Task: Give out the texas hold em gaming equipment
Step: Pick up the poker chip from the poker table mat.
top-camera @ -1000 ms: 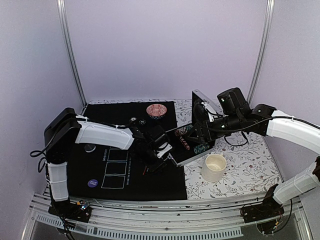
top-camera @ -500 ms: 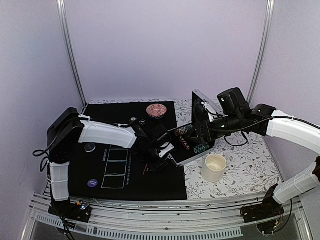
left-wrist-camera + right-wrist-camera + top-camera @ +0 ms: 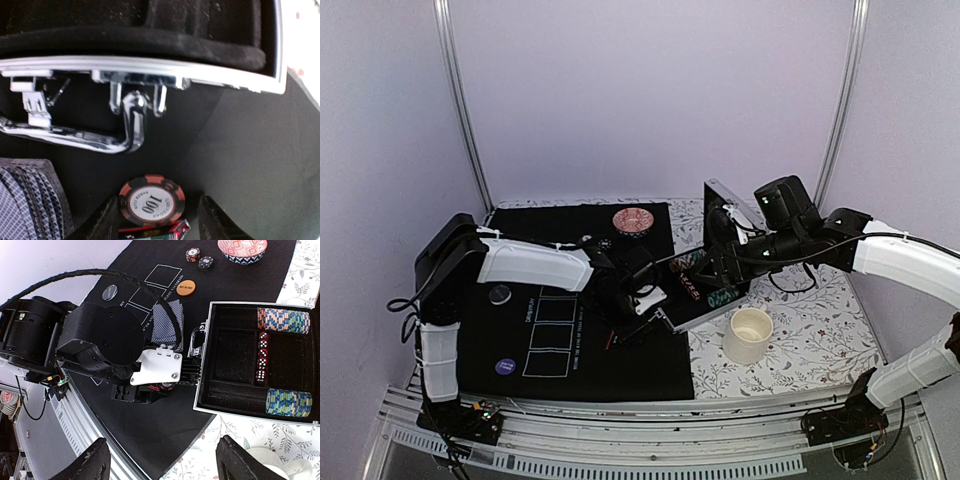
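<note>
Two grippers on my screens. Left gripper [image 3: 159,210]: fingers parted on either side of a red-and-black poker chip [image 3: 151,200] marked 100, with a gap showing on one side and nothing clamped. That chip lies on the black mat [image 3: 240,150] by the handle of the case [image 3: 150,65], left of it, with the fanned playing cards [image 3: 25,200] beside it. Right gripper [image 3: 163,440]: fingers wide apart, empty, above the case. Chip stacks [image 3: 282,320] and red dice [image 3: 261,360] sit inside the case. Orange disc [image 3: 185,287] lies near the cards, purple disc [image 3: 505,367] near-left on the mat.

White arm shells [image 3: 530,265], black joint housings [image 3: 785,205], looped black cable [image 3: 100,277], white screwed bracket [image 3: 157,365] behind left pincer [image 3: 161,220]
</note>
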You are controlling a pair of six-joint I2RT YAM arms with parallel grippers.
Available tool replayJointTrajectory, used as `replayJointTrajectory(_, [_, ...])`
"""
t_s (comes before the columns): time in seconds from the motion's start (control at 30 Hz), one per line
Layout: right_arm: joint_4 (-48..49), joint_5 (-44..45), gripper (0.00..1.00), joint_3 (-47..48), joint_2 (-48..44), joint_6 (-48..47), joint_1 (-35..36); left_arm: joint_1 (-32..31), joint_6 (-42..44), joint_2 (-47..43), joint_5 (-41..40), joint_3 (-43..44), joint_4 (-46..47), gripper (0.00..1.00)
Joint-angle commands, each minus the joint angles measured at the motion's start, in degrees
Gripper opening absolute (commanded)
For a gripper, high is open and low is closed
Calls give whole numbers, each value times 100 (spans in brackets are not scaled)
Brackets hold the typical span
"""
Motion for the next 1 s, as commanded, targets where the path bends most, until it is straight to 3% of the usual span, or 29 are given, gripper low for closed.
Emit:
replayJointTrajectory(0.0, [-72, 97, 74, -39, -164, -66, 13, 42, 160, 67, 297, 129, -646, 55])
replayJointTrajectory(0.5, [-110, 130, 74, -57, -208, -106, 19, 113, 131, 476, 6, 709, -629, 69])
replayJointTrajectory(0.97, [-101, 78, 75, -49, -180, -107, 16, -234, 85, 554, 88, 598, -883, 65])
